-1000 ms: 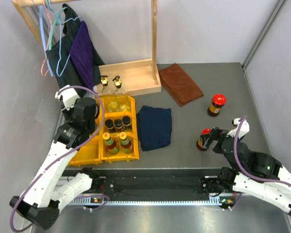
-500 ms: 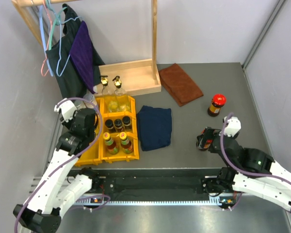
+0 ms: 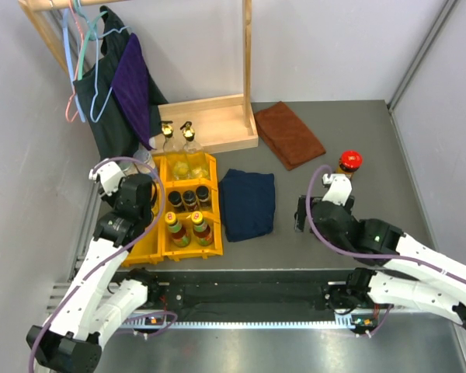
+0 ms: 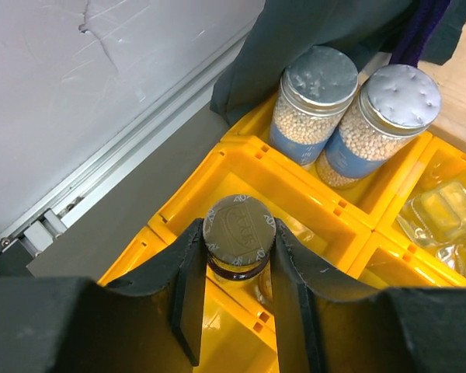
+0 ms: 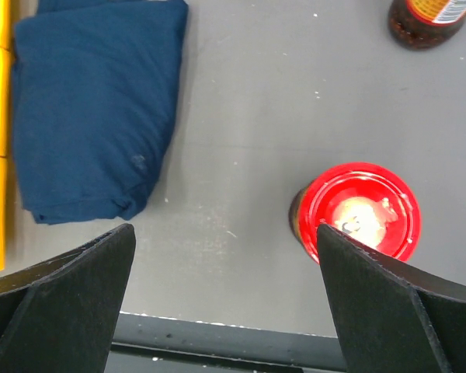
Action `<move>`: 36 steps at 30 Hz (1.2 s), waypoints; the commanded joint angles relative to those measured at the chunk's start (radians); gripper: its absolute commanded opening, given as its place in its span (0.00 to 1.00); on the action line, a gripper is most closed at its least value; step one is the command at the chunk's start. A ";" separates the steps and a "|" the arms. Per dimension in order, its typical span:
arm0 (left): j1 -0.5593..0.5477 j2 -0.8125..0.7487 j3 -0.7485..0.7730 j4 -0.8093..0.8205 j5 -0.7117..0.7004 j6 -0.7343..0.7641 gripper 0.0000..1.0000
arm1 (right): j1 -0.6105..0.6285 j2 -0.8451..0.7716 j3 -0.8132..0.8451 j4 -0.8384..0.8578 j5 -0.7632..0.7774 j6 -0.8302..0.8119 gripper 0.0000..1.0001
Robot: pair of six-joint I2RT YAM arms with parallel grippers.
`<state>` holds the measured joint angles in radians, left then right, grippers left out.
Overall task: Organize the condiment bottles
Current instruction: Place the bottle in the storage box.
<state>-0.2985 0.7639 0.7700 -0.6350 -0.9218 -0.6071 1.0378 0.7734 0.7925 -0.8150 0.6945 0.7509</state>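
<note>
Right tool (image 5: pixel 227 272): jaws wide, newly swung over red-lidded jar (image 5: pixel 357 211) standing on desk (image 5: pixel 241 116), ungrasped. Left tool (image 4: pixel 238 260): clamped on dark jar (image 4: pixel 239 231) over yellow bin (image 4: pixel 295 179); both jars likely next for binning.

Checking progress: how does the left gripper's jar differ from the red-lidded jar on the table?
Lids: the held jar grey, the red-lidded jar red. The held jar is clamped over the yellow bins; the red-lidded jar stands free on the table. Both upright.
</note>
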 commanded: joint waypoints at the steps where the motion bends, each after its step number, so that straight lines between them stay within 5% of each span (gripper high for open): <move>1: 0.024 0.029 -0.028 0.073 0.081 -0.011 0.00 | -0.005 -0.045 0.013 0.094 -0.021 -0.005 0.99; 27: 0.071 0.061 -0.251 0.267 0.184 -0.097 0.00 | -0.007 -0.102 0.022 0.037 0.025 0.011 0.99; 31: 0.071 0.040 -0.275 0.267 0.195 -0.106 0.12 | -0.008 -0.111 0.025 0.008 0.010 0.016 0.99; 36: 0.071 -0.003 -0.275 0.255 0.198 -0.097 0.67 | -0.007 -0.128 0.005 -0.009 -0.001 0.027 0.99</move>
<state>-0.2272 0.7799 0.5133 -0.3786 -0.7876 -0.6727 1.0378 0.6689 0.7925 -0.8070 0.6956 0.7624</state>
